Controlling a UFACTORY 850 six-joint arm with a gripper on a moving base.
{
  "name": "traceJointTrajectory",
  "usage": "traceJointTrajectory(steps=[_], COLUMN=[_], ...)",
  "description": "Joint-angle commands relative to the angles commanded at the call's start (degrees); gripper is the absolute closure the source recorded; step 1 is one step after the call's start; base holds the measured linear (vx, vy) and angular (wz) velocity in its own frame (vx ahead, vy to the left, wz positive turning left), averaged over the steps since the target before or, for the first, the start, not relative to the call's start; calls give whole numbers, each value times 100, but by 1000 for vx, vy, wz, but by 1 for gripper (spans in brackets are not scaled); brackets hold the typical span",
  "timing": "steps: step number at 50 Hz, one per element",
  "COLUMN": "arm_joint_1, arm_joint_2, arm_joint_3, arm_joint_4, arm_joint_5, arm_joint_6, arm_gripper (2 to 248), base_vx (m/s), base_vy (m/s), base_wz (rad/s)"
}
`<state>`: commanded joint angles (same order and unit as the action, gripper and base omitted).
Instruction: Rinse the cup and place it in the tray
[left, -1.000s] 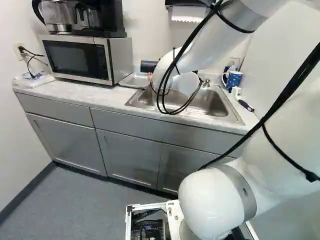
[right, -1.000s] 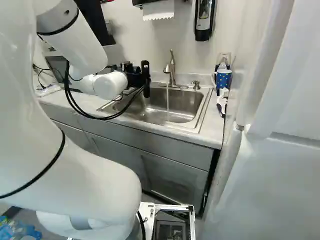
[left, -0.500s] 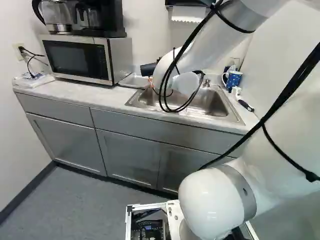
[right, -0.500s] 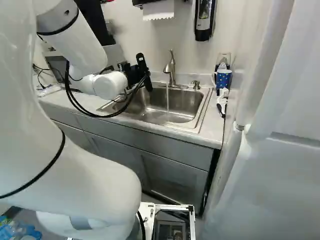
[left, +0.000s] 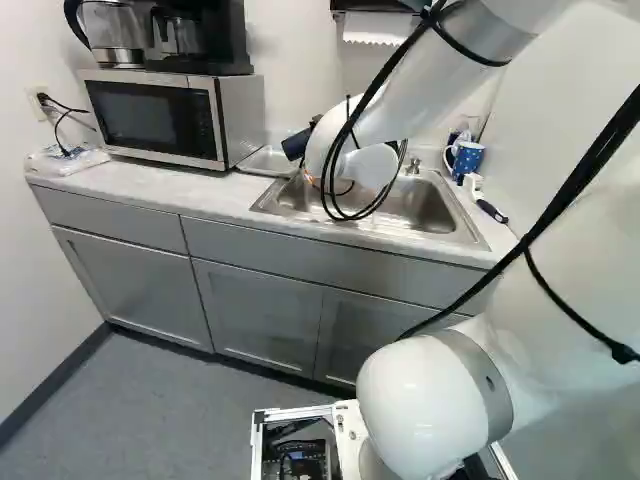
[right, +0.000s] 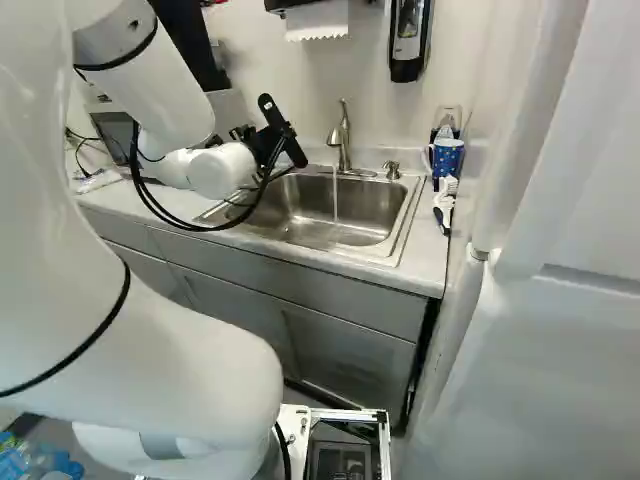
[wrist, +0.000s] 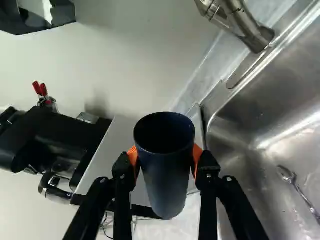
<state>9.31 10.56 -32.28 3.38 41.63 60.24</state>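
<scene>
In the right base view, the black gripper (right: 272, 142) is beside the sink's far left part, plainly visible at the end of the wrist. The wrist view shows the gripper (wrist: 165, 162) shut on a dark blue cup (wrist: 167, 187), its orange pads pressing from two sides, the cup's open mouth facing the camera. In the left base view the cup (left: 295, 145) lies tilted, left end lower, above the tray (left: 266, 162). That tray rests on the counter between microwave and sink (right: 375, 215). Water (right: 335, 195) runs from the faucet (right: 343, 138), apart from the cup.
A microwave (left: 160, 120) with a coffee maker (left: 200, 40) on top stands left of the tray. A blue patterned mug (right: 447, 158) and a brush (right: 444, 205) are right of the sink. A metal utensil (wrist: 300, 192) lies in the basin. A wall rises close on the right.
The gripper has rotated at the wrist with the cup in it, turning the cup from about level to tilted, left end down in the left base view. The base has not moved.
</scene>
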Motion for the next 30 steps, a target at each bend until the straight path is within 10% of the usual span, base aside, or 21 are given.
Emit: traceJointTrajectory(steps=[30], arm_joint_1=[0], arm_joint_2=[0], arm_joint_3=[0], arm_joint_4=[0], arm_joint_5=[0], arm_joint_6=[-1806], arm_gripper=[128], base_vx=[0], base_vy=[0], base_wz=[0])
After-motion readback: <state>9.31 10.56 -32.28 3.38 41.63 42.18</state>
